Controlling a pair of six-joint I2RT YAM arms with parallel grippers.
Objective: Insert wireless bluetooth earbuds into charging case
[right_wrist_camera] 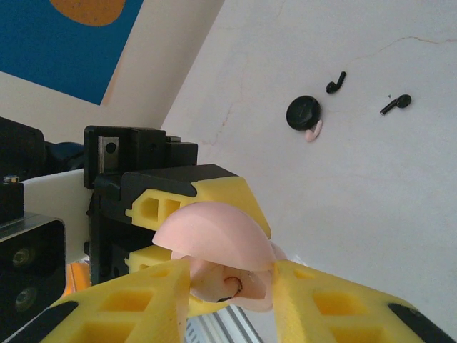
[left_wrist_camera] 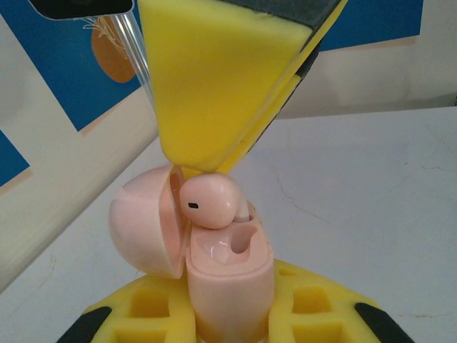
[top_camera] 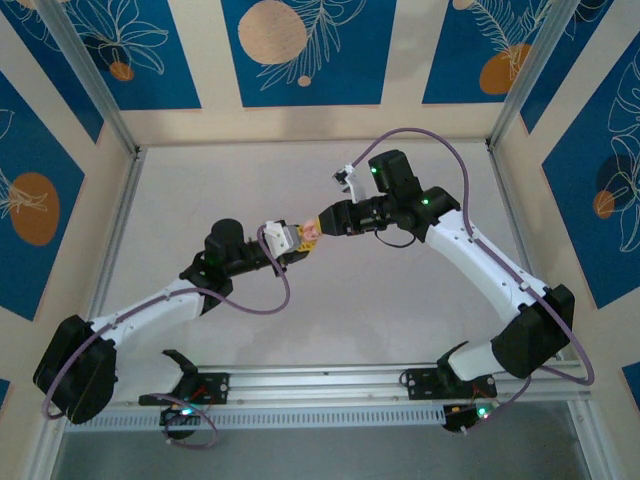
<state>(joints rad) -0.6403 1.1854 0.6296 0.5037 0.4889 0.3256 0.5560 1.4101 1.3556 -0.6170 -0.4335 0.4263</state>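
My left gripper [left_wrist_camera: 230, 318] is shut on the body of a pink charging case [left_wrist_camera: 230, 286], held upright with its round lid [left_wrist_camera: 139, 225] swung open to the left. A pink earbud [left_wrist_camera: 207, 202] sits at the case's mouth, over the left socket, with my right gripper [left_wrist_camera: 207, 168] part open around it. From the right wrist, the lid [right_wrist_camera: 214, 232] covers most of the earbud [right_wrist_camera: 232, 286] between my yellow fingers [right_wrist_camera: 143, 300]. The two grippers meet at mid-table [top_camera: 308, 232]. Two tiny black comma-shaped earbuds [right_wrist_camera: 336, 81] [right_wrist_camera: 397, 103] lie apart on the table.
A round black disc [right_wrist_camera: 303, 113] lies on the white table [right_wrist_camera: 371, 200] with a small pink piece [right_wrist_camera: 313, 131] touching its edge, near the black earbuds. Cream and blue walls [top_camera: 300, 40] enclose the table on three sides. A metal rail [top_camera: 330, 380] runs along the near edge.
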